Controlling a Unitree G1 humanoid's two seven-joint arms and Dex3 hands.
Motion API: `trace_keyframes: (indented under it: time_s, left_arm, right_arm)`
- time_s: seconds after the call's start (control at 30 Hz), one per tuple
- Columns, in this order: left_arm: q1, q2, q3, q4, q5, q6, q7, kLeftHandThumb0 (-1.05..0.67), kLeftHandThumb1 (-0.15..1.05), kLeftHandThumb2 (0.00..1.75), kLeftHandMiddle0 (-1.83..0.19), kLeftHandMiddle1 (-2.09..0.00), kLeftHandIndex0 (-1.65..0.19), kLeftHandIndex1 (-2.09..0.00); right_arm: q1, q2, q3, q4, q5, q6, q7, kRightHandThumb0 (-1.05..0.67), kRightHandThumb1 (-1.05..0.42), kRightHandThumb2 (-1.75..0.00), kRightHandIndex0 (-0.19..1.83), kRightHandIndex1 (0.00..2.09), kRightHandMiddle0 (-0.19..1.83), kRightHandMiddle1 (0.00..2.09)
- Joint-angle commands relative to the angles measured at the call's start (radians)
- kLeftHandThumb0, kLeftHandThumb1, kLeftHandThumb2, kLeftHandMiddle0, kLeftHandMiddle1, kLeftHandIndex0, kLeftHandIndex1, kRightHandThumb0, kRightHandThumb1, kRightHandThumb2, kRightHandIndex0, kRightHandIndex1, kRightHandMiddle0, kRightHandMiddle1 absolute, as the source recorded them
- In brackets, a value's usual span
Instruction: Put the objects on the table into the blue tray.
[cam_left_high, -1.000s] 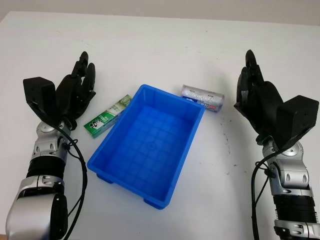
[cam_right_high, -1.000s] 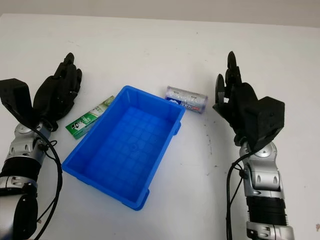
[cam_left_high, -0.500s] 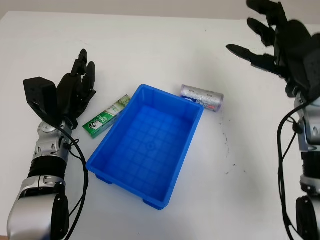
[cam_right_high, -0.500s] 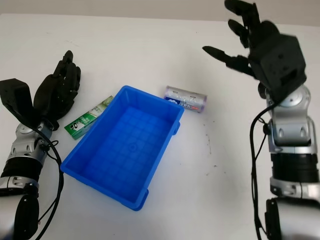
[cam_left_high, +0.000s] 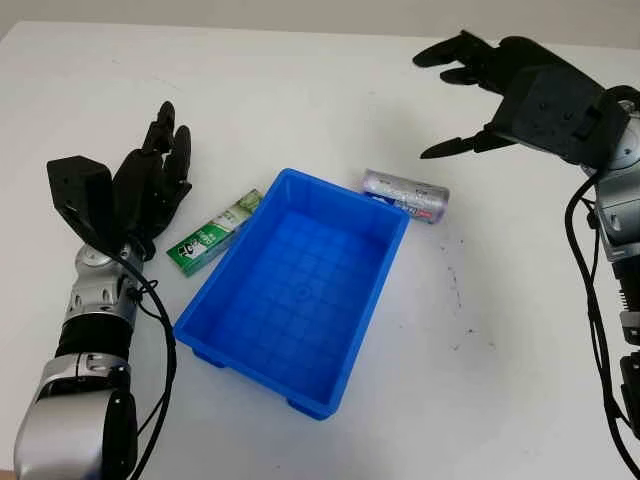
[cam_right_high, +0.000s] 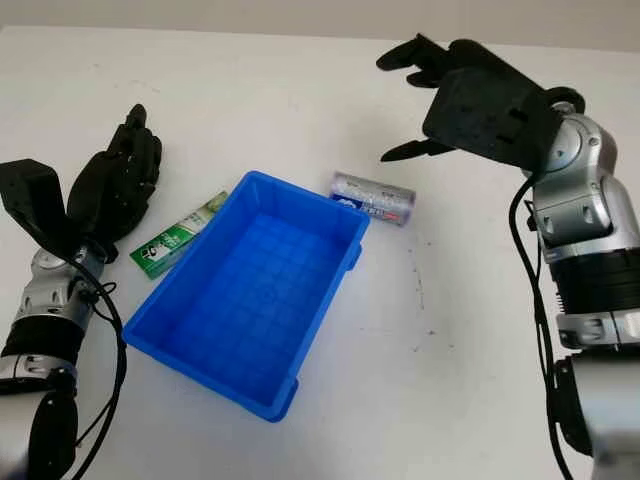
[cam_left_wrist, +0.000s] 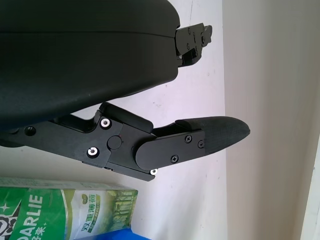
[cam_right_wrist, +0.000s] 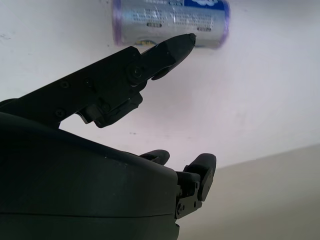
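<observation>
**Blue tray empty, both items on the table beside it**

Blue tray (cam_left_high: 300, 290) is seen near the middle of the white table (cam_left_high: 300, 90), set at a slant, with nothing inside it; its grid-patterned floor is bare. A green box (cam_left_high: 214, 234) is laid on the table just beside the tray's left wall, close to the far left corner; whether box and tray touch cannot be told from the head views, though in the left wrist view the green box (cam_left_wrist: 65, 212) is seen with a sliver of blue rim right at its edge. A silver can (cam_left_high: 405, 195) with a blue and white label is laid on its side just beyond the tray's far right corner, very near the rim.

The left hand (cam_left_high: 150, 185) is held open to the left of the green box, a little apart from it, fingers pointing toward the far side; nothing is gripped.

The right hand (cam_left_high: 500, 90) is raised at the far right of the scene, beyond and to the right of the silver can, palm turned toward the table; it is spread wide and nothing is held. In the right wrist view the silver can (cam_right_wrist: 170, 20) is seen lying past the tip of one finger (cam_right_wrist: 172, 47), clear of contact.
</observation>
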Motion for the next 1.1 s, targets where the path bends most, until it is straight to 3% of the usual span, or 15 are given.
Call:
trace_keyframes:
  time_s: [0.0,0.3,0.33,0.4,0.43,0.5,0.53,0.57,0.83,1.07]
  left_arm:
    - [0.006,0.001,0.000,-0.016,-0.002,0.000,0.000,-0.76,1.05,0.60,0.19,0.00,0.19,0.00]
    - [0.011,0.000,0.003,-0.022,-0.006,0.000,-0.001,-0.75,1.05,0.61,0.19,0.00,0.19,0.00]
    - [0.011,0.001,0.002,-0.022,-0.005,-0.001,-0.002,-0.75,1.05,0.61,0.19,0.00,0.19,0.00]
    - [0.010,0.000,0.002,-0.022,-0.004,-0.002,0.000,-0.75,1.05,0.61,0.19,0.00,0.19,0.00]
    - [0.010,0.001,0.001,-0.023,-0.002,-0.002,0.003,-0.75,1.05,0.61,0.19,0.00,0.19,0.00]
    - [0.010,0.000,0.000,-0.024,-0.001,-0.001,0.004,-0.76,1.05,0.61,0.19,0.00,0.19,0.00]
    - [0.010,0.000,0.000,-0.025,-0.002,0.000,0.004,-0.76,1.05,0.61,0.19,0.00,0.19,0.00]
    - [0.010,0.000,0.000,-0.025,-0.003,0.001,0.002,-0.76,1.05,0.61,0.19,0.00,0.19,0.00]
    - [0.014,0.004,-0.002,-0.033,0.005,-0.004,0.014,-0.75,1.05,0.61,0.19,-0.01,0.19,0.00]
    - [0.014,0.009,0.000,-0.028,0.001,-0.004,0.001,-0.76,1.05,0.60,0.19,0.00,0.19,0.00]
  right_arm:
    - [-0.010,-0.019,0.022,-0.017,-0.038,0.003,0.000,-0.53,-0.80,-0.06,0.29,0.18,0.25,0.25]
    - [0.035,-0.009,0.017,-0.051,-0.003,-0.039,0.059,-0.62,-0.84,-0.06,0.33,0.15,0.28,0.09]
    - [0.042,-0.009,0.017,-0.061,-0.001,-0.035,0.062,-0.61,-0.83,-0.06,0.38,0.37,0.29,0.08]
    - [0.056,-0.012,0.025,-0.081,-0.006,-0.028,0.072,-0.61,-0.83,-0.05,0.16,1.25,0.30,0.06]
    - [0.063,-0.013,0.028,-0.089,-0.008,-0.028,0.079,-0.61,-0.83,-0.05,-0.02,1.13,0.29,0.05]
    - [0.079,-0.015,0.039,-0.104,-0.018,-0.030,0.091,-0.62,-0.84,-0.05,0.05,0.58,0.27,0.05]
    - [0.089,-0.018,0.048,-0.106,-0.033,-0.049,0.086,-0.62,-0.84,-0.05,0.12,0.39,0.27,0.06]
    - [0.099,-0.018,0.057,-0.113,-0.049,-0.053,0.083,-0.62,-0.84,-0.05,0.17,0.33,0.29,0.06]
    - [0.187,-0.014,0.104,-0.109,-0.126,-0.151,0.036,-0.61,-0.84,-0.06,0.28,0.29,0.35,0.08]
    - [0.222,-0.065,0.190,-0.008,-0.346,-0.403,-0.201,-0.58,-0.84,-0.05,0.46,0.36,0.55,0.17]
